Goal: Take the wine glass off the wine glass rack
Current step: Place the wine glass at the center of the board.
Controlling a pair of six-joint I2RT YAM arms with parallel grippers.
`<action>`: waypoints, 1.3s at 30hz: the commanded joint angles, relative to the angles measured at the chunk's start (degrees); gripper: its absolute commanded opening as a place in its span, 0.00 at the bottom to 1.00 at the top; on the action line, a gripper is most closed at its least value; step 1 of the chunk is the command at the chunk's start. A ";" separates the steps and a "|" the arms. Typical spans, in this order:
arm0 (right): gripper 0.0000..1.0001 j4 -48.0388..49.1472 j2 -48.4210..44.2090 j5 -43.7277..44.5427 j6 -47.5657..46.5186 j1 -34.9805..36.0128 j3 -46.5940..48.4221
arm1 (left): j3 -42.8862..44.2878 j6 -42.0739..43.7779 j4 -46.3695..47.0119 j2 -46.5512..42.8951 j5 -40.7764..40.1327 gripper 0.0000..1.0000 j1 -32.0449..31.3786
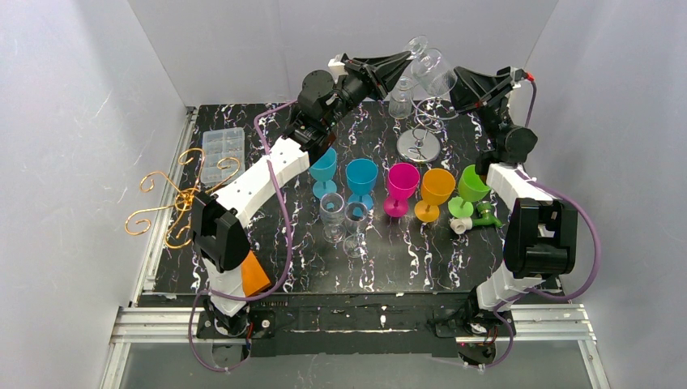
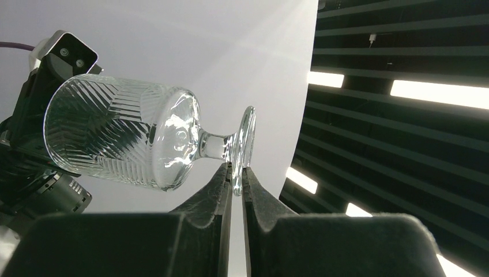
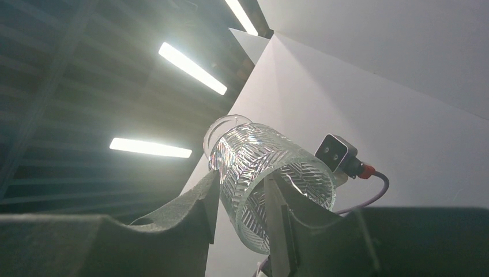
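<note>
The wine glass [image 1: 431,71] is in the air at the upper middle of the frame, above the rack [image 1: 419,146]. The left claw [image 2: 236,171] is clamped on its foot. The right claw [image 3: 242,187] is part open at its bowl's rim. Coloured goblets [image 1: 403,182] stand lower, on the surface [image 1: 421,253].

White enclosure walls [image 1: 81,121], black marbled tabletop [image 1: 405,259], ceiling strip lights [image 3: 190,68] overhead.

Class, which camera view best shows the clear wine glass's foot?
Left wrist: the foot stands edge-on, pinched between the left fingers. Right wrist shows only its rim behind the bowl. Top external shows it small and faint.
</note>
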 commanded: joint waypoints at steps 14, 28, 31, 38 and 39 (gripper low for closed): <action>0.41 17.01 -1.77 -8.26 -8.31 -0.19 5.54 | 0.88 -8.19 2.91 -2.16 -1.63 0.00 -0.39; 0.19 16.99 -2.48 -6.95 -9.86 -0.19 7.50 | 0.29 -8.64 2.99 -1.67 -1.51 0.11 -0.47; 0.13 16.97 -2.75 -6.95 -9.78 -0.19 7.59 | 0.10 -8.14 3.15 -1.41 -1.36 0.13 -0.47; 0.01 14.77 -4.44 -7.39 -11.39 -0.19 6.80 | 0.10 -6.87 3.23 -0.81 -1.09 0.27 -0.49; 0.01 14.03 -4.86 -7.51 -11.92 -0.19 6.60 | 0.08 -6.74 3.26 -0.73 -1.05 0.28 -0.48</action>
